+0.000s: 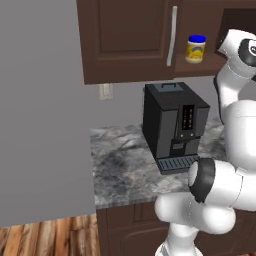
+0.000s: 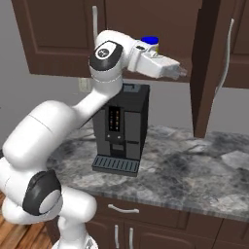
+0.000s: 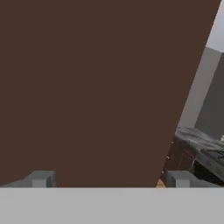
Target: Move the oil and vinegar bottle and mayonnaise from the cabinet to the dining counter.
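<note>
The mayonnaise is a yellowish jar with a blue lid, standing on the inner shelf of the dark brown cabinet. From the right base view only its blue lid peeks over my wrist. My gripper is raised to shelf height just right of the jar, pointing at the swung-open cabinet door. In the hand view the gripper is open with nothing between its fingertips, and the brown door panel is close ahead. The oil and vinegar bottle is out of view. A grey-marbled top on a dark base, likely the dining counter, lies far off.
A black coffee machine stands on the grey-marbled wall counter right under the cabinet. Base cabinets with drawers sit below. A grey wall is on the left, with wooden floor at its foot.
</note>
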You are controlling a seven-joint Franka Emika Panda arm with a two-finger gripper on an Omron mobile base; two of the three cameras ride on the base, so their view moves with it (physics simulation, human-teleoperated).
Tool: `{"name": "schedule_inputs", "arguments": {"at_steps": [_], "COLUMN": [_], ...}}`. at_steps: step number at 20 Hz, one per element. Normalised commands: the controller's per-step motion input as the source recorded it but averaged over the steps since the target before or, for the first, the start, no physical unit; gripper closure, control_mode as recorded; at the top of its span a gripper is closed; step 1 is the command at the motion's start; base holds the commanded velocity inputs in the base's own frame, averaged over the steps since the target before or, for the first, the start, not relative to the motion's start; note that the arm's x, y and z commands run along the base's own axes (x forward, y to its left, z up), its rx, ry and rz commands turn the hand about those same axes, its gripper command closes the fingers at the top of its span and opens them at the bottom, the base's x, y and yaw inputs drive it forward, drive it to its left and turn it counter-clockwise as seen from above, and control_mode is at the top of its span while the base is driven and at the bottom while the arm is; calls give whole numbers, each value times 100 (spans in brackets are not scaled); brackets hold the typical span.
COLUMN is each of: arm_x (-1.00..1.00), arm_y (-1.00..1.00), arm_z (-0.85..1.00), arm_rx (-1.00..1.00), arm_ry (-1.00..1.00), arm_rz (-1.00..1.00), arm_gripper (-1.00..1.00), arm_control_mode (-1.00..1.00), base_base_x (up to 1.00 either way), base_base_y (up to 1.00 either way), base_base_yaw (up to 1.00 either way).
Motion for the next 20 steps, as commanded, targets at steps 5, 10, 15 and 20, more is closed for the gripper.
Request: {"name": "schedule_inputs", "arguments": {"at_steps": [5,10,15,20], "arm_x": [-91,-64,-13,12], "arm_y": [97,95,80,58], "arm_z": [-18,-26,-4,0], "arm_rx": [3,0,0,0], "arm_ry": [-8,-13,-9,-16], "arm_rz": [38,43,39,31], "arm_gripper": [-100,-100,-100,-100], "arm_control_mode": [-100,-100,-100,-100], "base_base_x": [0,0,0,0], "base_base_y": [0,0,0,0], "base_base_yaw": [0,0,0,0]}}
